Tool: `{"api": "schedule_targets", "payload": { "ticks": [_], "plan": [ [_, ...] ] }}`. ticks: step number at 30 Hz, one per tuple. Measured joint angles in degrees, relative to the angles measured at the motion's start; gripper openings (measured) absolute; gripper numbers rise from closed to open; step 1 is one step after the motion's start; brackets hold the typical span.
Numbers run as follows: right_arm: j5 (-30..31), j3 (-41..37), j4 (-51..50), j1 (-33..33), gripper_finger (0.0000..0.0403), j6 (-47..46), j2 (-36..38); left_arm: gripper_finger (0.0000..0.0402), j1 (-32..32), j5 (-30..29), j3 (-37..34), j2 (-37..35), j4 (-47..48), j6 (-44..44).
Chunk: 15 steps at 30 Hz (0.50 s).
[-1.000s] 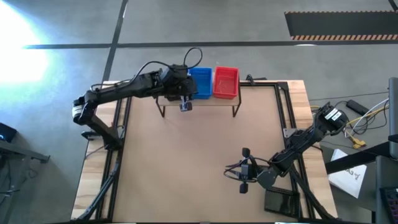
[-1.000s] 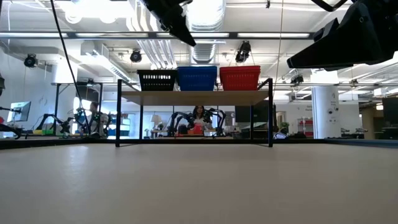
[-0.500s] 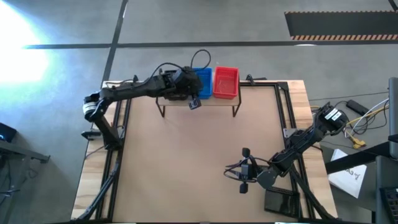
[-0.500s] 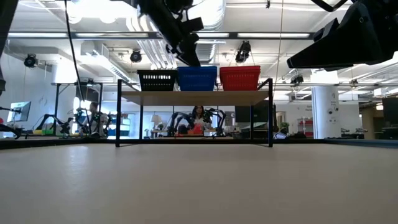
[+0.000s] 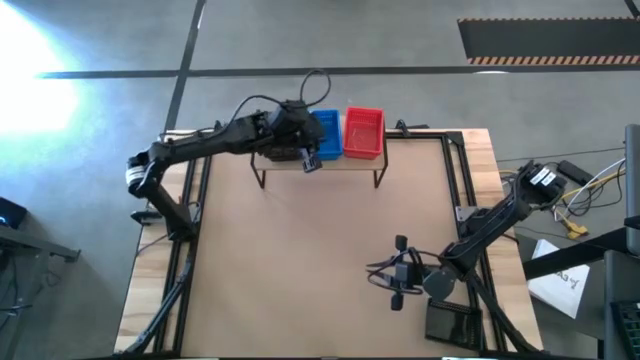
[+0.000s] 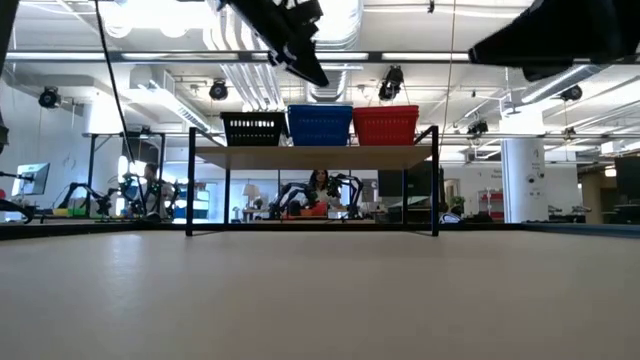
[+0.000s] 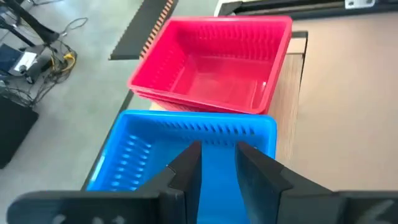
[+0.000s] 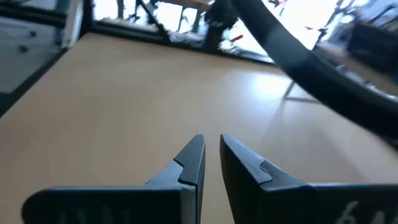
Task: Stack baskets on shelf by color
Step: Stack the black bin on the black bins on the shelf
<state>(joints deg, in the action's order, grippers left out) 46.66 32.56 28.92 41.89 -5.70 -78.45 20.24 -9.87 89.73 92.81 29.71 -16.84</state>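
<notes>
The shelf (image 6: 310, 156) stands at the table's far edge on thin black legs. On its plank sit a black basket (image 6: 252, 128), a blue basket (image 6: 319, 125) and a red basket (image 6: 386, 125), side by side. From above I see the blue basket (image 5: 326, 135) and the red basket (image 5: 364, 133); my left arm hides the black one. My left gripper (image 7: 217, 155) grips the blue basket's rim, its jaws slightly open. The red basket (image 7: 214, 65) shows a second rim beneath it. My right gripper (image 5: 398, 285) waits shut over the table's near right part.
The tabletop (image 5: 320, 250) lies bare between the shelf and my right arm. Black frame rails (image 5: 462, 190) run along the table's sides. A dark tablet-like object (image 5: 447, 322) lies at the near right corner. Beyond the table a person (image 6: 321, 186) sits in the room.
My left gripper moved toward the table's right edge, from the black basket's side to above the blue basket, dipping toward it and then rising again. My right arm rose a little.
</notes>
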Motion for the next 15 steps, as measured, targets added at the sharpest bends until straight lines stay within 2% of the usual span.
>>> {"api": "schedule_targets", "payload": {
  "ticks": [6, 9, 12, 14, 15],
  "plan": [
    [9.33, 0.11, -1.77, 5.22, 0.0043, 1.51, 3.13, 0.0079, -4.17, 0.02, -2.58, -6.09, 5.47, -0.02],
    [15.2, 2.79, -9.32, 10.04, 0.0042, -2.76, 3.96, 0.0079, -8.51, 0.02, -6.38, -8.72, 6.52, -0.06],
    [17.44, 9.29, -25.07, 13.75, 0.003, -14.76, 3.66, 0.0079, -13.68, 0.07, -12.2, -11.38, 5.28, 0.04],
    [13.02, 15.05, -39.32, 14.76, 0.0016, -27.91, 2.37, 0.0079, -17.16, 0.09, -16.97, -12.76, 2.16, 0.41],
    [8.78, 17.99, -46.42, 14.75, 0.0013, -35.55, 1.43, 0.0079, -18.88, 0.15, -19.64, -13.32, 0.43, 1.23]
  ]
}}
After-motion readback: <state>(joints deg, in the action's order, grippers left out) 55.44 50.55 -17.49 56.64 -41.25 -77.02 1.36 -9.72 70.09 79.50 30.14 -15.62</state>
